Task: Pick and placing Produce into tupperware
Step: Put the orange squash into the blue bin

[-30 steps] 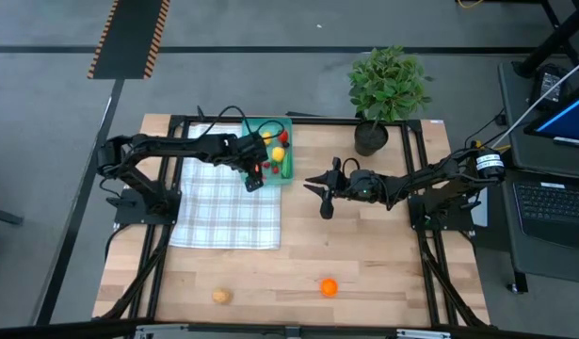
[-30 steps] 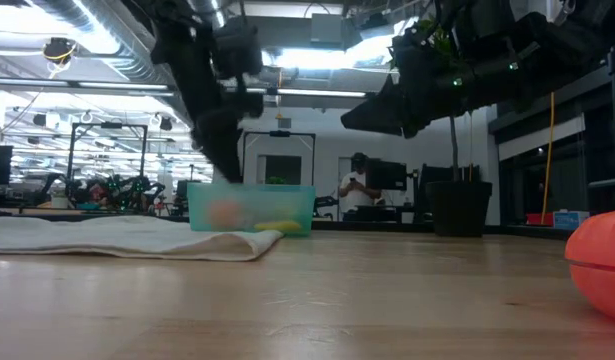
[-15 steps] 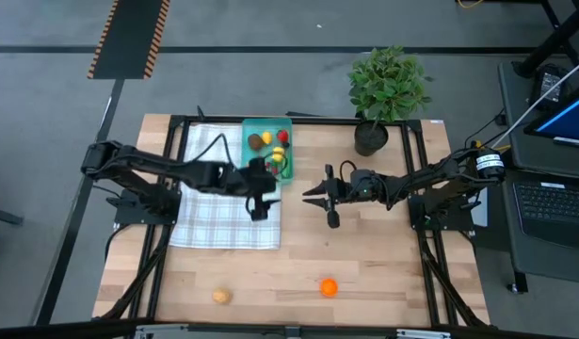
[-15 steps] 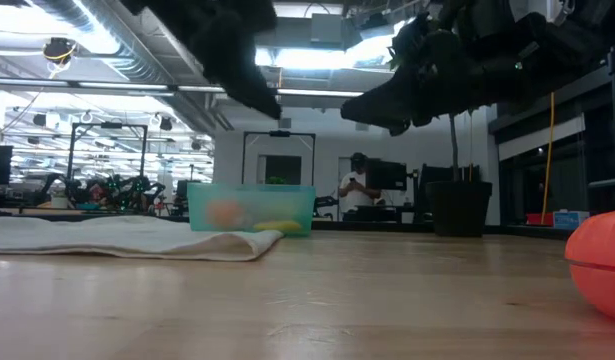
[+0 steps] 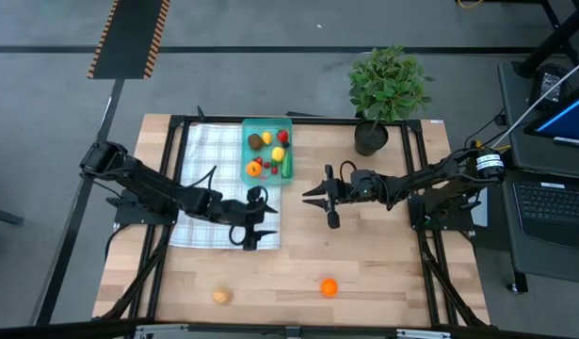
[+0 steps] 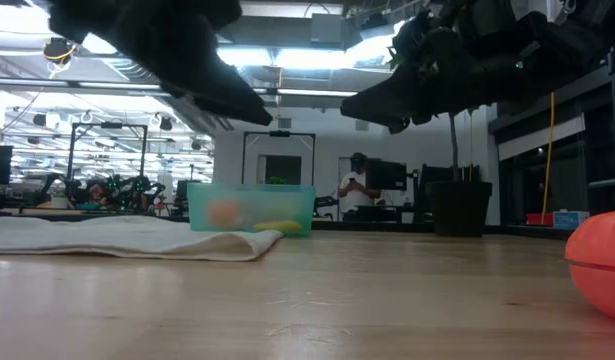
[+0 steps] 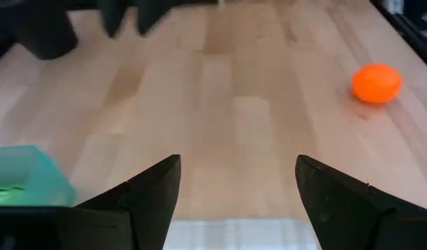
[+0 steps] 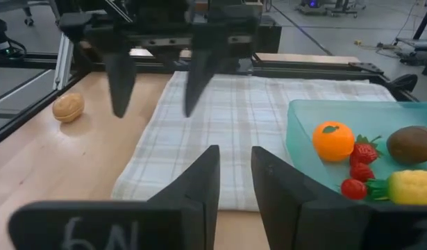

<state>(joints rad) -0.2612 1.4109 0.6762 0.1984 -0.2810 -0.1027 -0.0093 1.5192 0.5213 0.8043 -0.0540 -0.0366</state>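
Observation:
The teal tupperware [image 5: 268, 151] stands at the cloth's far right corner and holds several produce pieces: an orange one [image 8: 333, 140], red ones [image 8: 362, 154], a brown one [image 8: 411, 144] and a yellow one [image 8: 414, 186]. Two pieces lie on the bare wood near the near edge: an orange ball [image 5: 328, 286] and a brown piece [image 5: 220, 296]. My left gripper [image 5: 254, 235] hangs open above the cloth's near right corner, holding nothing. My right gripper [image 5: 318, 206] hovers open over the table's middle, right of the tupperware, pointing toward the left arm.
A white checked cloth [image 5: 228, 198] covers the table's left middle. A potted green plant [image 5: 383, 94] stands at the far edge, right of the tupperware. Bare wood lies between the cloth and the two loose pieces. A person [image 6: 357, 195] stands in the room far behind the table.
My left gripper has drawn back from above the tupperware toward the near edge, crossing the cloth's right side to its near right corner. The tupperware's contents, partly covered by that arm before, now show in full.

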